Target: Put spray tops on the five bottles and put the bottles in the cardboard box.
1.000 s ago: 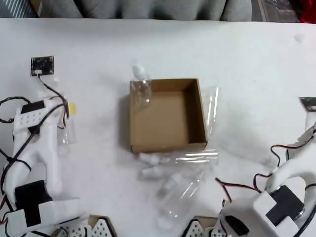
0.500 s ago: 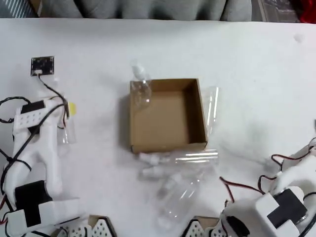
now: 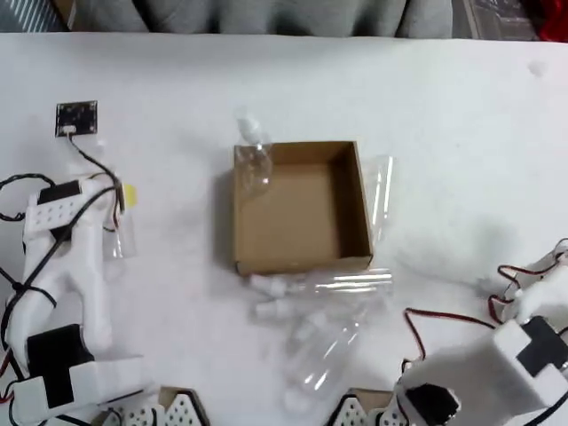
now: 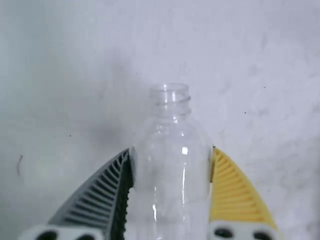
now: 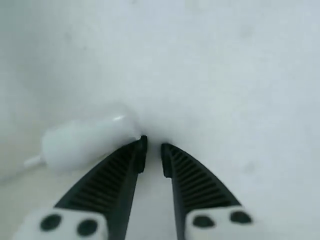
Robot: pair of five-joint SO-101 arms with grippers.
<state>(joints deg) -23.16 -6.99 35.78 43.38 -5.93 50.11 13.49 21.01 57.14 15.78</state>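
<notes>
White desk [image 3: 444, 106], cardboard box [image 3: 302, 264] in the middle, loose bottles [image 3: 324, 346] lying just in front of it. Left fingers [image 4: 107, 195] clamped on an uncapped bottle [image 4: 170, 120], well apart from the box, neck clear of the tips. Right fingers [image 5: 117, 175] nearly closed with a narrow gap, holding nothing. Spray top [image 5: 85, 142] sits just beside one tip. My read: open wider, centre over the top, grip its body squarely, then align with the neck before seating.

White table [image 3: 444, 106]; grey upholstery [image 3: 293, 16] behind.
</notes>
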